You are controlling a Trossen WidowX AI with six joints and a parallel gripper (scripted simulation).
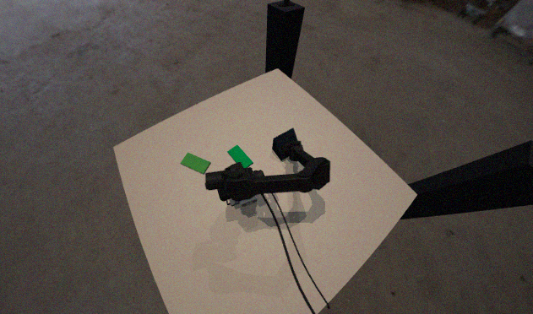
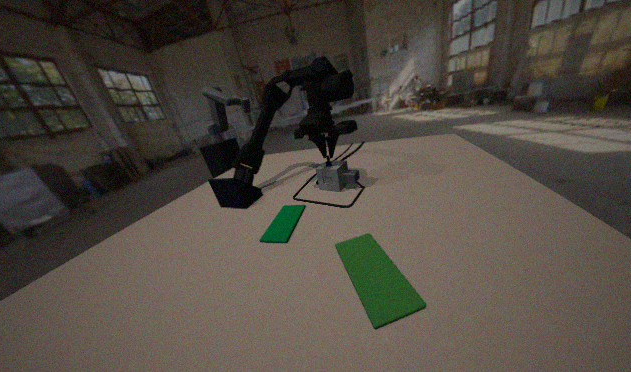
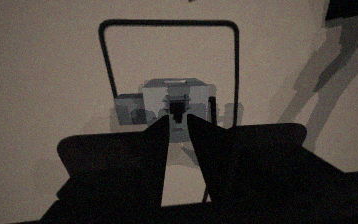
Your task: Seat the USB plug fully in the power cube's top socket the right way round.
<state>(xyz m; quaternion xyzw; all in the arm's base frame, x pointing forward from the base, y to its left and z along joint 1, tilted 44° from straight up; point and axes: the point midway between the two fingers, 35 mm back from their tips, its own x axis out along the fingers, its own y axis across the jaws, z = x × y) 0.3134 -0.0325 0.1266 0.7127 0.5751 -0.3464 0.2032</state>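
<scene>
- Centre of the wrist view: gripper [image 3: 178, 122] straddles the USB plug [image 3: 178, 107] atop the power cube [image 3: 177, 97]; fingers partly parted, gripping nothing
- Likely releasing; next, retreat upward, avoiding the cable [image 3: 170, 23]

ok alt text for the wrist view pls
Looking down past the tool, its two dark fingers slightly parted just above a dark USB plug on top of a grey power cube. A black cable loops around the cube on the beige table.
</scene>
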